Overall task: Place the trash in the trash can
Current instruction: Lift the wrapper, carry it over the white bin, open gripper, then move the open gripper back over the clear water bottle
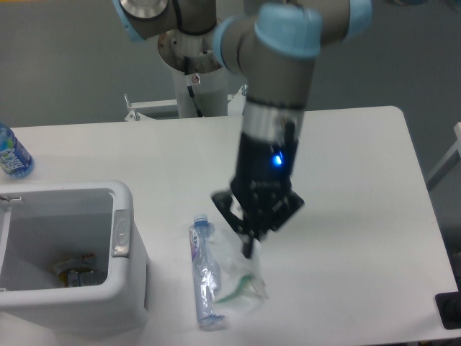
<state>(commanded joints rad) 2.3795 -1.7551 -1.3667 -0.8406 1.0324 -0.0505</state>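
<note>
Pincer (248, 250): clenched on white packet (241, 285), held above table (360, 180). Clear bottle (204, 274): lying beside white bin (122, 288).

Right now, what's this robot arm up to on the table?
The arm's gripper has its fingers pinched on a wrinkly plastic packet and holds it dangling above the table, close beside the clear bottle, which lies flat. The white trash can sits open to the left with some rubbish already inside. Neither the packet nor the bottle is in it yet. A blue-tinted bottle stands at the far left edge.
</note>
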